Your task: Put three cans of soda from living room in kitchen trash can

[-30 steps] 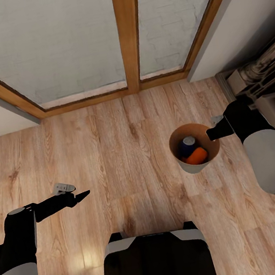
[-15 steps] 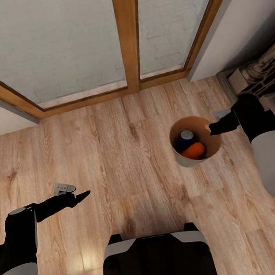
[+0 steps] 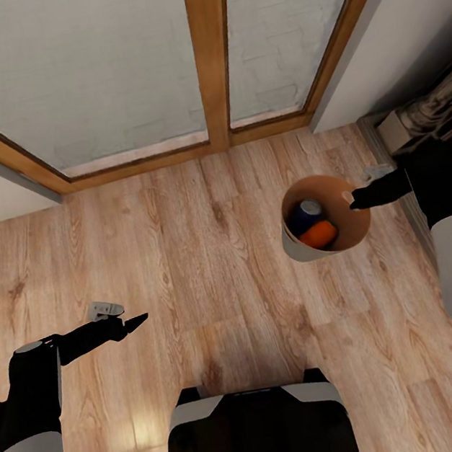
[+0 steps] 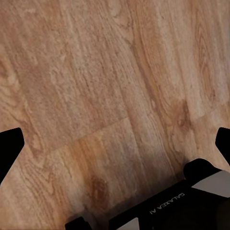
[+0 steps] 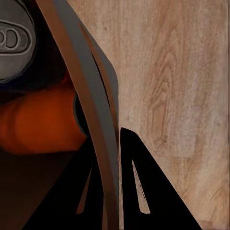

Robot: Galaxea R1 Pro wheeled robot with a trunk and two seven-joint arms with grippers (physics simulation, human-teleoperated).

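Nearest the camera, the black-and-white robot base (image 3: 257, 425) stands on the pale wood plank floor (image 3: 188, 261). The left gripper (image 3: 135, 319) hangs free over bare planks beside the base; in the left wrist view its dark fingertips (image 4: 10, 143) sit at opposite edges of the picture, so it is spread wide and holds nothing.

Farther forward, the right gripper (image 3: 357, 199) is clenched on the rim of the small round tapered bucket, tan inside and grey outside (image 3: 344, 189), which is carried above the floor and tilted. The right wrist view shows the thin bucket wall (image 5: 98, 143) pinched between the two dark fingers (image 5: 143, 191). Inside lie a blue soda can with a grey metal top (image 3: 306, 215) and an orange soda can on its side (image 3: 319, 234); a third can cannot be made out, possibly hidden beneath these.

Farthest off stand the wood-framed glass doors (image 3: 210, 53) and, at the right, a grey ribbed fixture against the wall (image 3: 420, 115).

Risks, as judged: the hold is on one edge only, so the loaded bucket may pivot or slip from the fingers during travel. Further tilt could roll the loose cans out. The right arm is near the wall fixture, so turning the base could knock the bucket.
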